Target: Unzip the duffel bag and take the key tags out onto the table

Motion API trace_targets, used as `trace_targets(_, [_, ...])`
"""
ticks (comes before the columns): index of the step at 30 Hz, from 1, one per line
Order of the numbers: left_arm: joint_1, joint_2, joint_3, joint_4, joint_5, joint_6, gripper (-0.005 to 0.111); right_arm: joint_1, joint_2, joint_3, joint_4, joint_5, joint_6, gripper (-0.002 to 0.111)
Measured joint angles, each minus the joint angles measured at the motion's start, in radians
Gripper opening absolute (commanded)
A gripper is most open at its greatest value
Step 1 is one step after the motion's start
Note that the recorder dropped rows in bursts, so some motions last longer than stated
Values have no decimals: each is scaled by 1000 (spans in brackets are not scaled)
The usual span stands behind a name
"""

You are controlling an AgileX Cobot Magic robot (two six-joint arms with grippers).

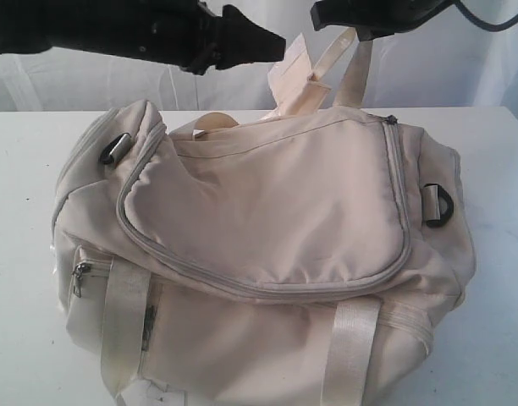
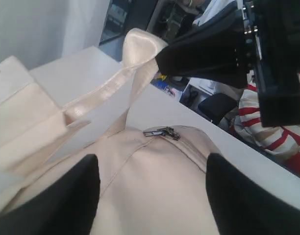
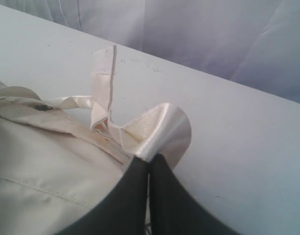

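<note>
- Exterior view: the duffel bag (image 1: 267, 220) lies on the table (image 1: 22, 211). It is big and cream-white.
- The grey zipper line around the bag's top flap looks closed. The zipper pull (image 1: 391, 120) sits at a back corner of the bag's top, at the end with the black D-ring (image 1: 437, 203).
- The right claw (image 1: 327, 19) is up above the back of the bag. It pinches a handle (image 1: 348, 55) of the bag, and the handle is lifted up off the bag.
- Right wrist view: the right claw (image 3: 149, 164) has its two fingers pressed tight together. The shiny loop of the handle (image 3: 162, 129) is caught between them. The bag (image 3: 47, 166) is right under the claw, and the table (image 3: 238, 137) shows behind the bag.
- The left claw (image 1: 276, 46) hangs above the back of the bag too, near the right claw. It does not touch the bag.
- Left wrist view: the left claw (image 2: 152, 164) is wide open and holds nothing. The bag's cloth (image 2: 155, 196) shows between its two fingers, and the zipper pull (image 2: 162, 132) lies on the bag just ahead of them.
</note>
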Motion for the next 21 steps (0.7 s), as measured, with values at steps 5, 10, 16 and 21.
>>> trace_targets(5, [-74, 75, -2, -119, -68, 231, 66, 0, 0, 0, 0, 0, 16, 0])
trace_targets(10, [-131, 125, -2, -206, -117, 380, 66, 0, 0, 0, 0, 0, 34, 0])
trace_targets(16, [-164, 162, -13, -350, -128, 608, 66, 0, 0, 0, 0, -2, 36, 0])
trace_targets(21, [-182, 212, -60, -359, -167, 670, 66, 0, 0, 0, 1, -4, 60, 0])
